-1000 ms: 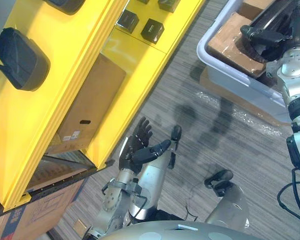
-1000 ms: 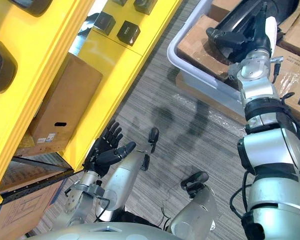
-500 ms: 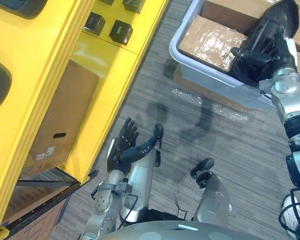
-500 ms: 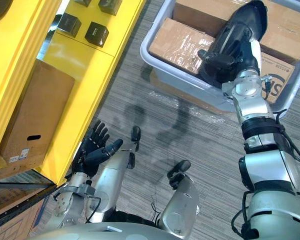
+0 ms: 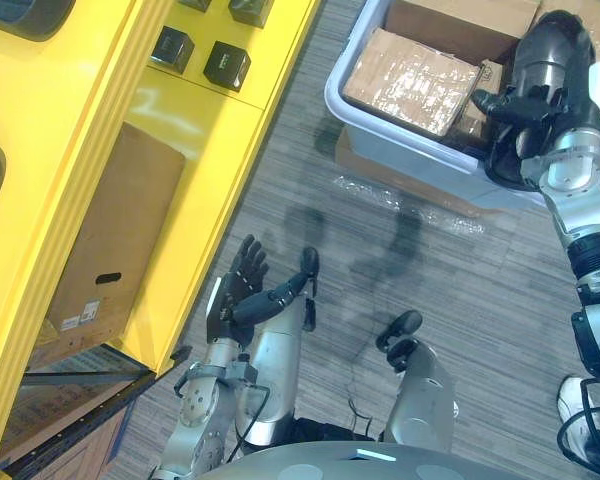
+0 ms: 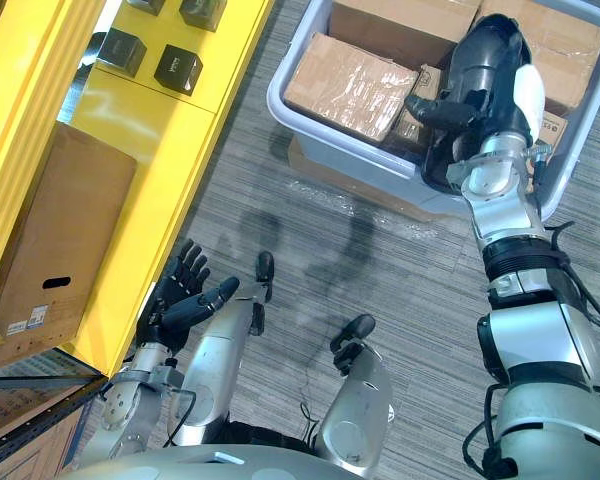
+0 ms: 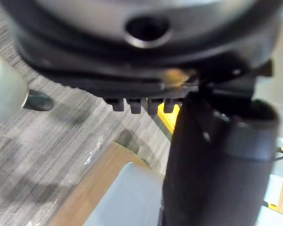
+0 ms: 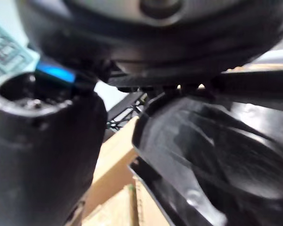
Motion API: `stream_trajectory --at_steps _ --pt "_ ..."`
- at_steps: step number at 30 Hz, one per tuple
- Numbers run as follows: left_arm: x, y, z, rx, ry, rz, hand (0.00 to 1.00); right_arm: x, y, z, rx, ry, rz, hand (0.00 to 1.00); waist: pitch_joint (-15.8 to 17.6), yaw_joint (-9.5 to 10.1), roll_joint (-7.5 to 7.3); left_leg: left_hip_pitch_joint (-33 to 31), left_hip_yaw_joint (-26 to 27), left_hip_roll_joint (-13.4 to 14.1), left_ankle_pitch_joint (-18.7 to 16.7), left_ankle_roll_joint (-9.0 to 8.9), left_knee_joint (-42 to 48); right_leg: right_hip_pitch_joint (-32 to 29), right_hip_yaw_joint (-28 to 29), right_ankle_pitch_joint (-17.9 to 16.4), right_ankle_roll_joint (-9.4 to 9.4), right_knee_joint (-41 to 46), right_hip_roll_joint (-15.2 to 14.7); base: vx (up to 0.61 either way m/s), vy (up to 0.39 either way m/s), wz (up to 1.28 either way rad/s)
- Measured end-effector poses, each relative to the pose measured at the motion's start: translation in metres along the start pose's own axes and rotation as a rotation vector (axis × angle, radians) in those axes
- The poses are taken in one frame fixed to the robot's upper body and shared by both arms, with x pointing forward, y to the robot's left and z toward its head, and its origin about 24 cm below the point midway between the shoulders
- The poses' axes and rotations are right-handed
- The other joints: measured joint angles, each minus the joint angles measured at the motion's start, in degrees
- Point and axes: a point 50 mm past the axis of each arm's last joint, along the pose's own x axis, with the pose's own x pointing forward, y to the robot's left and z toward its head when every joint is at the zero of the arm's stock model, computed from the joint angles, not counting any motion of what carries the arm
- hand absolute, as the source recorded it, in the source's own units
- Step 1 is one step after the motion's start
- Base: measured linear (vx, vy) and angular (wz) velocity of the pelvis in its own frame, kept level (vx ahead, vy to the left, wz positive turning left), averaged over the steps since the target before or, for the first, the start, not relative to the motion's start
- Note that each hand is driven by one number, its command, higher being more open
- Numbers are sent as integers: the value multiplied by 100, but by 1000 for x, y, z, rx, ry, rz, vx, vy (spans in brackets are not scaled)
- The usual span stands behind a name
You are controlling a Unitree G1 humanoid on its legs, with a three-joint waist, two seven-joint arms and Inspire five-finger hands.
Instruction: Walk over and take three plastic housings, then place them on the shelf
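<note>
the step in hand looks like the pick-up: the right hand (image 6: 465, 125) is open at the lower end of a black plastic housing (image 6: 485, 50) at the near right part of the grey bin (image 6: 360, 165). from the head views i cannot tell whether the housing is already clear of what lies inside. the housing is a smooth, glossy, rounded shell, longish like a capsule, and the right wrist view shows its hollow moulded inside (image 8: 217, 150) just past the fingers. the bin is a pale, thin-walled plastic tub with rounded corners, packed with cardboard boxes (image 6: 348, 85), some under shiny film or tape. well left of the bin, across a strip of grey ribbed carpet (image 6: 380, 260), stands the yellow shelf (image 6: 160, 130), flat and painted smooth, with small black cubes (image 6: 178, 68) on it and a plain brown carton (image 6: 60, 230) below. the left hand (image 6: 180, 300) hangs released, fingers spread and holding nothing, far left of the bin by the shelf's front edge. by my judgement the next move calls for gripping the housing, lifting it free of the bin, turning left toward the shelf and setting it down on a bare yellow patch; the slick curved shell could slip in a loose grip.
</note>
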Motion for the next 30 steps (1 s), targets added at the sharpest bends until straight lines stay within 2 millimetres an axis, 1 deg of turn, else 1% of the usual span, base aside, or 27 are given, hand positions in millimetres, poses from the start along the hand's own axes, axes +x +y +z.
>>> stream_trajectory --at_steps 3,5,7,10,11,13,16,17,19,22,26,30 --pt "0 0 0 16 -2 -3 100 7 -8 23 33 -123 -64 100 0 -3 0 2 0 2 0 0 6 5 -2 1 1 7 -1 0 0 0" --pt "0 -1 1 49 -9 -3 100 9 -10 34 36 -181 -87 100 0 6 0 2 -1 3 -1 0 11 11 -4 1 1 11 -1 0 0 0" --pt "0 -1 4 73 -39 7 100 7 -11 52 73 -275 -102 100 3 -8 -5 10 -1 4 -3 2 19 21 -2 1 2 12 -2 0 0 0" --pt "1 -1 12 70 -82 11 100 2 -11 64 92 -348 -108 100 8 -24 -14 48 -1 4 -46 -54 24 54 0 1 3 19 -6 0 0 0" --pt "2 -1 18 66 -118 8 100 -3 -11 67 103 -377 -126 100 21 -28 -33 85 5 4 -56 -57 23 85 7 1 2 14 -6 0 0 0" --pt "2 -2 23 63 -152 5 100 -7 -12 65 113 -378 -136 100 51 -30 -85 154 74 14 -89 -42 19 97 79 1 4 6 -9 1 -6 -12" --pt "2 -3 27 58 -176 -4 100 -7 -19 55 121 -313 -166 100 72 -128 -120 213 192 23 -101 -21 -42 91 166 29 1 -111 -3 3 1 -14" --pt "2 -3 27 56 -178 -1 100 -7 -20 47 132 -267 -168 100 81 -167 -146 263 278 30 -101 -21 -80 89 241 73 31 -178 4 25 8 -28" --pt "3 -4 27 53 -180 -4 100 -8 -23 34 161 -187 -159 100 94 -238 -170 272 401 81 -112 -32 -83 74 343 200 31 -358 83 42 6 -34" --pt "3 -5 28 53 -180 -9 100 -9 -19 22 179 -101 -95 100 133 -324 -244 271 576 214 -135 -11 -72 35 498 413 39 -638 240 55 -5 -41" --pt "8 -8 31 53 -194 -22 100 -11 -13 8 179 -19 -39 100 134 -408 -255 301 687 342 -140 -24 -61 12 566 448 13 -705 356 47 -27 -21" --pt "10 -8 32 53 -198 -18 100 -10 -13 1 167 8 -24 100 130 -442 -253 339 701 420 -140 -72 -68 14 559 420 -32 -689 388 24 -38 -8"
